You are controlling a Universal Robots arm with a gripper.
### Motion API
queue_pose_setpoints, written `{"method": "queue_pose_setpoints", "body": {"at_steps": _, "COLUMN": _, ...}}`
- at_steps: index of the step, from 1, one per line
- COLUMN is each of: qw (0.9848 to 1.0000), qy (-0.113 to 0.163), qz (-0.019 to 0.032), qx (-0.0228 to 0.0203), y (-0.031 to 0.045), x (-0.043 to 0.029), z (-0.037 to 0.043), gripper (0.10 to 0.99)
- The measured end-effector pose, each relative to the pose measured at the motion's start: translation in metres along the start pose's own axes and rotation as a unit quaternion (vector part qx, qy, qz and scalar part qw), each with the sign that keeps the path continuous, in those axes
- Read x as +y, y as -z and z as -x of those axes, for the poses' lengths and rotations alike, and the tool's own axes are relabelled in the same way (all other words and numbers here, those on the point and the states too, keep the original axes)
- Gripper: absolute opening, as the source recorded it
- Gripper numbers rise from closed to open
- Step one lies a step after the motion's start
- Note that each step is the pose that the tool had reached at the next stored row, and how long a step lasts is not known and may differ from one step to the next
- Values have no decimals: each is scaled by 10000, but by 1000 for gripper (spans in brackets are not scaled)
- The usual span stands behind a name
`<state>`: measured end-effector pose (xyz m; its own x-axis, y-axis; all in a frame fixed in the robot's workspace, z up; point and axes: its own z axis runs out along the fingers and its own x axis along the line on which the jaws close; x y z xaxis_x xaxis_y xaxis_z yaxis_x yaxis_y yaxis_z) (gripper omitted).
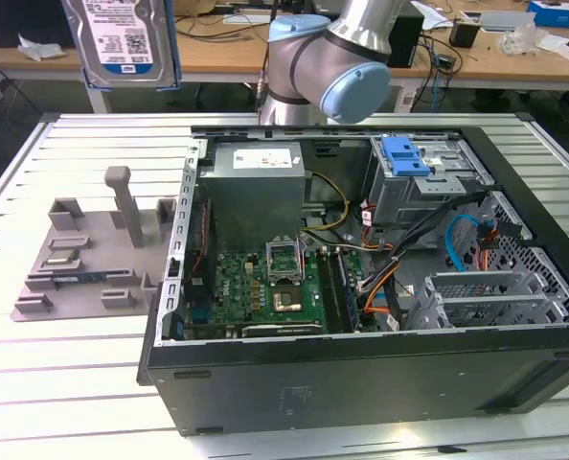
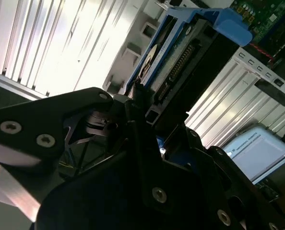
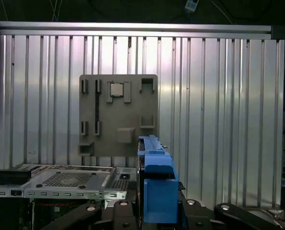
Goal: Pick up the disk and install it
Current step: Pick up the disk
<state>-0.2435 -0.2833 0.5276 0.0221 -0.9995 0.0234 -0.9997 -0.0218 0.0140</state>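
1. Exterior view: the disk (image 1: 122, 36) hangs at that view's upper left. It stands upright with its label toward the camera and the blue carrier around its edges.
2. It is well clear of the table (image 1: 64, 383), up beyond the grey fixture plate (image 1: 83, 259).
3. It is also well apart from the open computer case (image 1: 361, 383) and from the drive cage (image 1: 428, 187) with the blue latch (image 1: 404, 158) on top.
4. Second wrist view: the gripper (image 2: 149, 112) is clamped on the disk (image 2: 154, 62). The black fingers (image 2: 133, 110) are narrow and pressed against the disk's flat faces, so the hold is closed and loaded, not empty.
5. First wrist view: the disk (image 3: 152, 153) sticks out edge-on from between the gripper (image 3: 154, 208) fingers, with the fixture plate (image 3: 118, 115) beyond it.
6. Handling, my judgement: this is a rigid metal body, fairly heavy for its size. It won't bend, but it is shock-sensitive, so no knocks.
7. The plastic carrier is the soft part; it can flex or slip under side load.
8. The connector row (image 2: 181, 62) at the end is exposed and should not be touched.
9. Best hold, I'd say, is across the long side rails near the middle, squeezing metal through the carrier. The present grip is across the disk's thickness instead, though I can't tell the exact contact spots.
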Motion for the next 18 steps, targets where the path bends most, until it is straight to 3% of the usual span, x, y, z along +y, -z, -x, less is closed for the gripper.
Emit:
{"method": "queue_pose_setpoints", "body": {"at_steps": 6, "qw": 10000, "qy": -1, "qz": 0, "qx": 0, "y": 4, "x": -270, "z": -6, "gripper": 369}}
{"method": "queue_pose_setpoints", "body": {"at_steps": 8, "qw": 10000, "qy": 0, "qz": 1, "qx": 0, "y": 6, "x": -417, "z": -9, "gripper": 369}}
{"method": "queue_pose_setpoints", "body": {"at_steps": 18, "qw": 10000, "qy": -1, "qz": 0, "qx": 0, "y": 12, "x": -871, "z": -19, "gripper": 369}}
